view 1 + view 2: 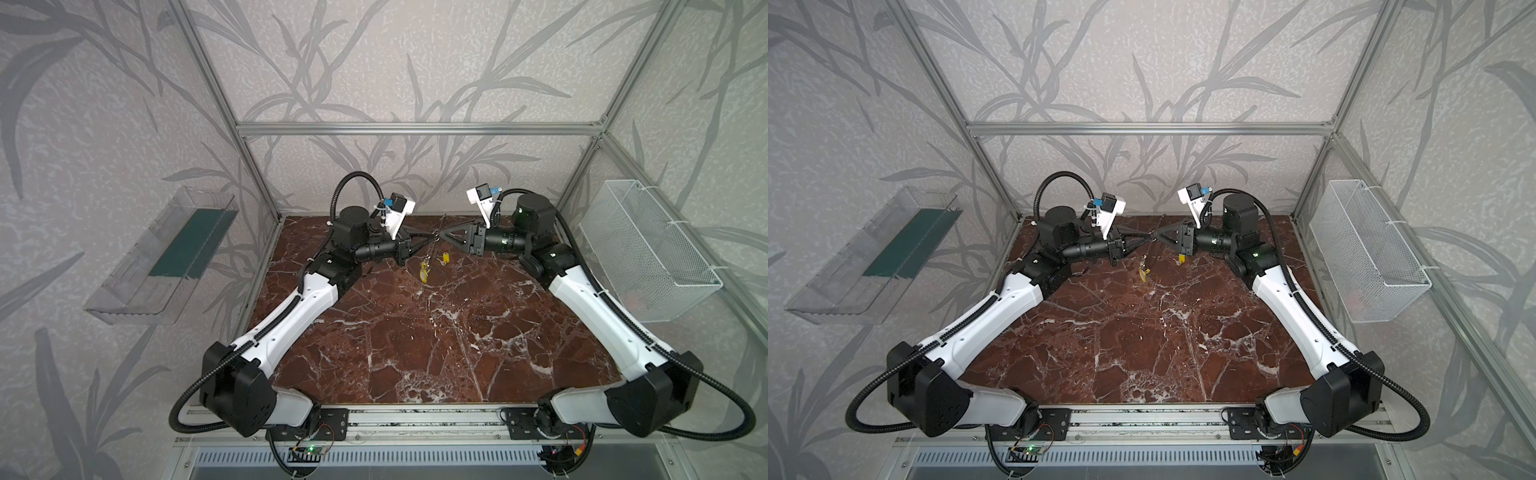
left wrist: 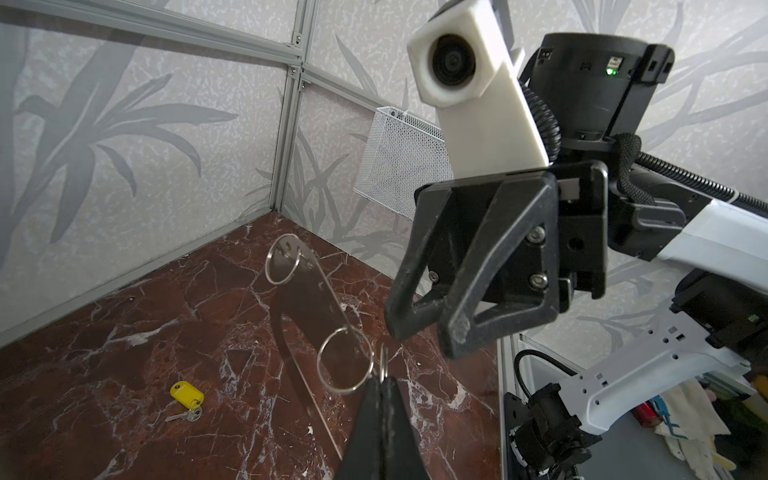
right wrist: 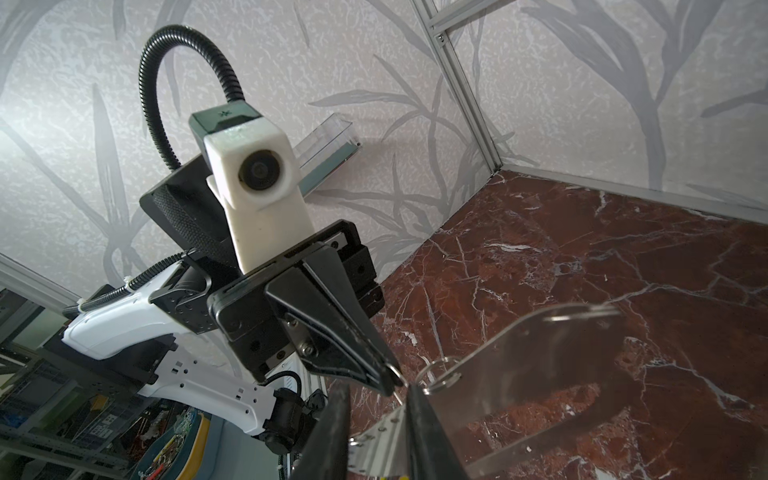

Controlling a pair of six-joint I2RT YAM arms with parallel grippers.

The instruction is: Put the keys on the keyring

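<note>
Here the right end effector (image 2: 428,336) is part open at the upright keyring (image 2: 303,299), the left end effector (image 2: 382,386) pinches a small ring (image 2: 384,361) at its edge, and a key (image 2: 187,394) lies on the desk (image 2: 124,332).

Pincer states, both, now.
Left pincer: closed, pinching a ring on the keyring.
Right pincer: part open at the keyring's edge strip.

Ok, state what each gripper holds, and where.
The left gripper pinches a small ring on the keyring's straight edge; the right gripper holds nothing, part open at that edge itself.
</note>
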